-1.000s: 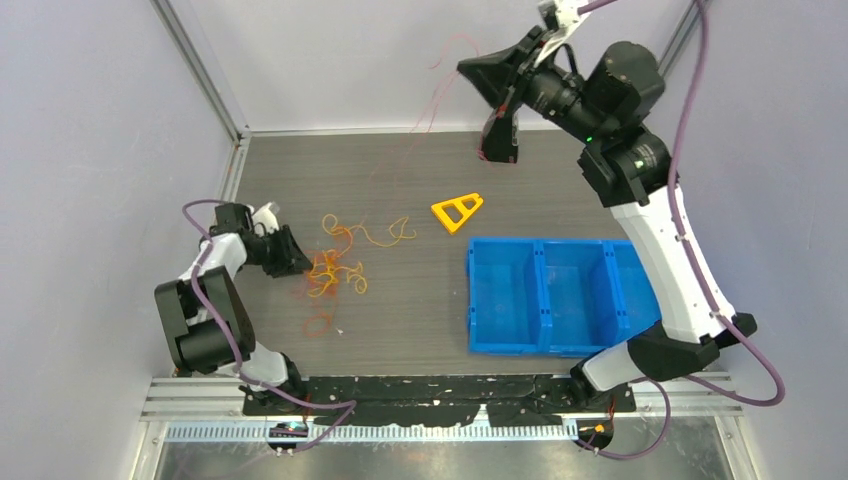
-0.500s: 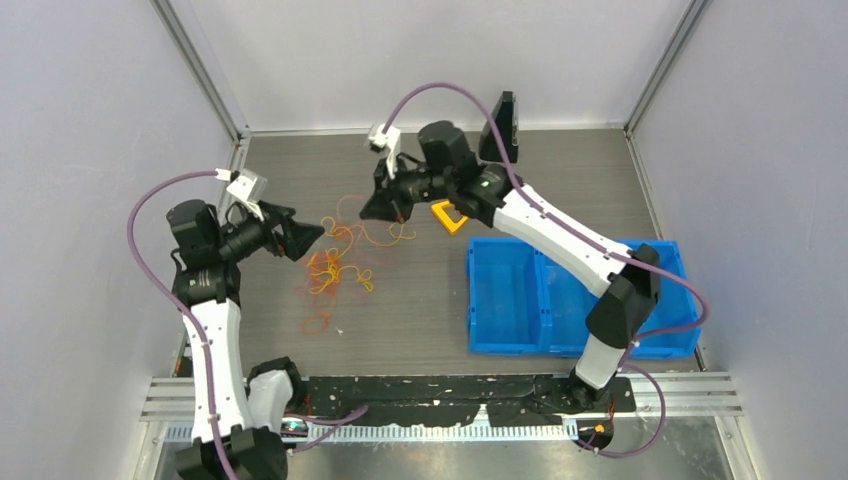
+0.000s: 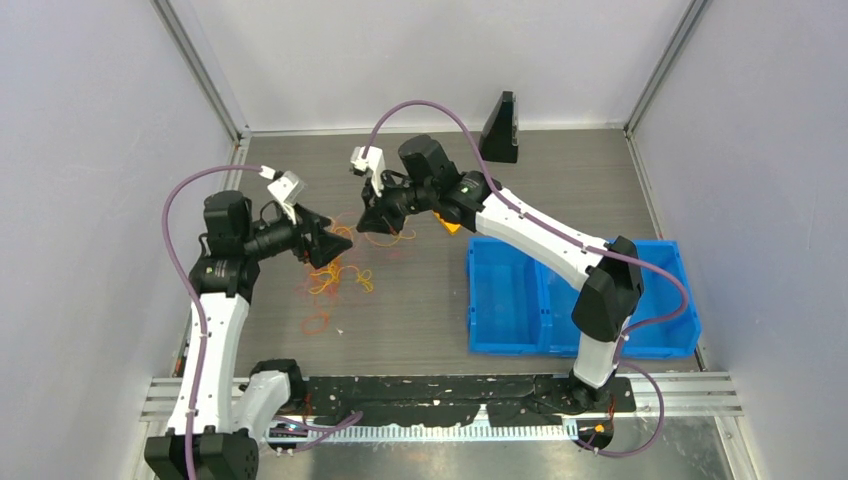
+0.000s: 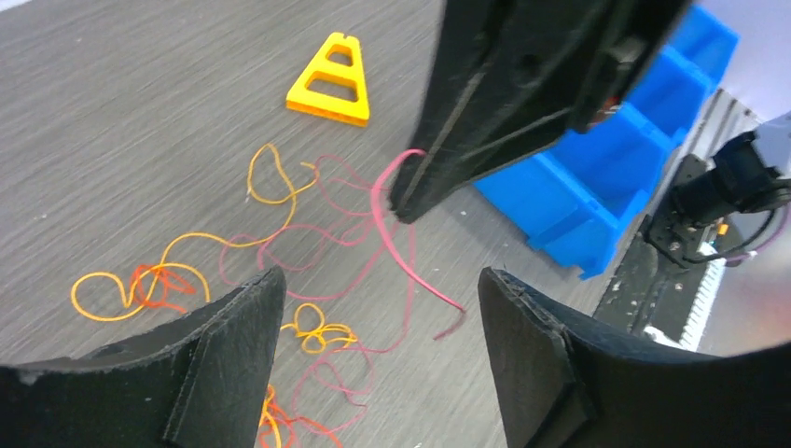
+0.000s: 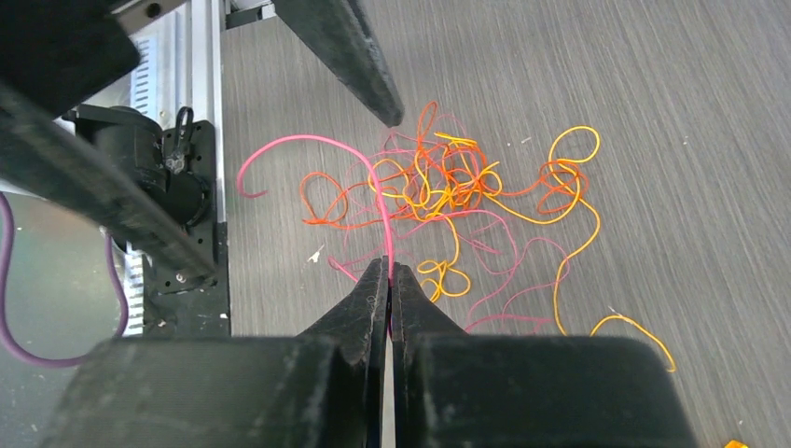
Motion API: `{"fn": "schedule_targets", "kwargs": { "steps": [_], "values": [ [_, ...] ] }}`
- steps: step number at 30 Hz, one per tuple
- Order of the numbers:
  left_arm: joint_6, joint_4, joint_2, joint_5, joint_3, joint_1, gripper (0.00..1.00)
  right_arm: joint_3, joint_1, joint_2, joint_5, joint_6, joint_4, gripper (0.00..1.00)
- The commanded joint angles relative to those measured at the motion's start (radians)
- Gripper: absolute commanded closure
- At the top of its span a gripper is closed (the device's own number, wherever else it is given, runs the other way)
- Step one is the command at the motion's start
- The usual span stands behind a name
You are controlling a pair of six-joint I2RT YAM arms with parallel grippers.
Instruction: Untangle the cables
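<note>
Thin orange, yellow and red cables (image 3: 335, 268) lie in a loose tangle on the grey table, left of centre. My right gripper (image 5: 389, 266) is shut on a red cable (image 5: 322, 142), which arcs up from its tips; it hangs above the tangle (image 5: 448, 182). In the left wrist view the same red cable (image 4: 387, 219) hangs from the right gripper's fingertips (image 4: 410, 196). My left gripper (image 4: 378, 294) is open and empty, well above the tangle's left side (image 3: 320, 245), facing the right gripper (image 3: 375, 218).
A rigid yellow triangular frame (image 4: 331, 84) lies on the table behind the right arm. A blue three-compartment bin (image 3: 520, 300) stands at the right. A black wedge (image 3: 500, 128) stands at the back wall. A loose orange loop (image 3: 318, 323) lies nearer the front.
The right arm swung down from high at the back to well above the tangle, still holding the red cable. The left arm rose and moved right toward it.
</note>
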Motion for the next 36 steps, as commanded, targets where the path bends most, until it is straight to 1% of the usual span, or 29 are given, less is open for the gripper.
{"fn": "schedule_targets", "kwargs": {
  "steps": [1,2,3,5,6,8,9,10,11,12,13,14,16,18,20,21,24,28,30,33,36],
  "values": [
    [0.008,-0.024,0.064,-0.060,0.049,-0.004,0.34,0.023,0.020,-0.012,0.015,-0.059,0.013,0.95],
    [0.002,-0.029,0.082,-0.058,0.055,-0.004,0.46,0.020,0.024,-0.014,0.016,-0.066,0.012,0.95],
    [0.001,-0.040,0.098,-0.049,0.063,-0.004,0.60,0.019,0.025,-0.014,0.021,-0.076,0.011,0.94],
    [0.011,-0.066,0.123,-0.048,0.072,-0.004,0.92,0.020,0.025,-0.007,0.032,-0.088,0.002,0.92],
    [0.018,-0.076,0.129,-0.061,0.069,-0.002,1.00,0.021,0.024,-0.002,0.036,-0.093,-0.002,0.91],
    [0.010,-0.062,0.129,-0.074,0.049,0.024,1.00,0.019,0.016,0.004,0.038,-0.100,-0.015,0.86],
    [-0.011,-0.034,0.124,-0.071,0.033,0.047,1.00,0.018,0.013,0.010,0.037,-0.102,-0.028,0.79],
    [-0.040,-0.004,0.122,-0.070,0.016,0.073,1.00,0.017,0.004,0.013,0.036,-0.102,-0.034,0.66],
    [-0.065,0.033,0.122,-0.071,-0.003,0.095,1.00,0.015,0.000,0.018,0.031,-0.101,-0.048,0.60],
    [-0.078,0.042,0.125,-0.079,-0.010,0.112,1.00,0.013,-0.012,0.025,0.027,-0.101,-0.055,0.47],
    [-0.072,0.034,0.135,-0.098,-0.011,0.121,1.00,0.010,-0.019,0.030,0.021,-0.101,-0.069,0.41],
    [-0.055,0.013,0.145,-0.124,-0.005,0.124,1.00,0.002,-0.033,0.034,0.018,-0.111,-0.076,0.32],
    [-0.030,-0.012,0.166,-0.181,-0.001,0.130,1.00,-0.007,-0.053,0.048,0.020,-0.149,-0.102,0.25],
    [-0.024,-0.020,0.184,-0.246,-0.002,0.139,1.00,-0.008,-0.062,0.076,0.039,-0.203,-0.136,0.22],
    [-0.023,-0.022,0.201,-0.290,0.001,0.146,1.00,0.008,-0.064,0.116,0.050,-0.251,-0.183,0.21],
    [-0.021,-0.025,0.210,-0.311,0.003,0.148,1.00,0.019,-0.065,0.142,0.050,-0.258,-0.206,0.21],
    [-0.022,-0.037,0.231,-0.364,0.012,0.152,1.00,0.028,-0.060,0.188,0.051,-0.253,-0.206,0.21],
    [-0.027,-0.043,0.250,-0.426,0.020,0.162,1.00,0.039,-0.048,0.252,0.102,-0.214,-0.123,0.21],
    [-0.026,-0.049,0.255,-0.432,0.024,0.168,1.00,0.069,-0.046,0.317,0.125,-0.194,-0.108,0.22],
    [-0.024,-0.059,0.258,-0.433,0.028,0.172,1.00,0.124,-0.046,0.367,0.147,-0.136,-0.078,0.23],
    [-0.024,-0.064,0.258,-0.435,0.024,0.174,1.00,0.113,-0.046,0.382,0.145,-0.073,0.024,0.24]
  ]
}}
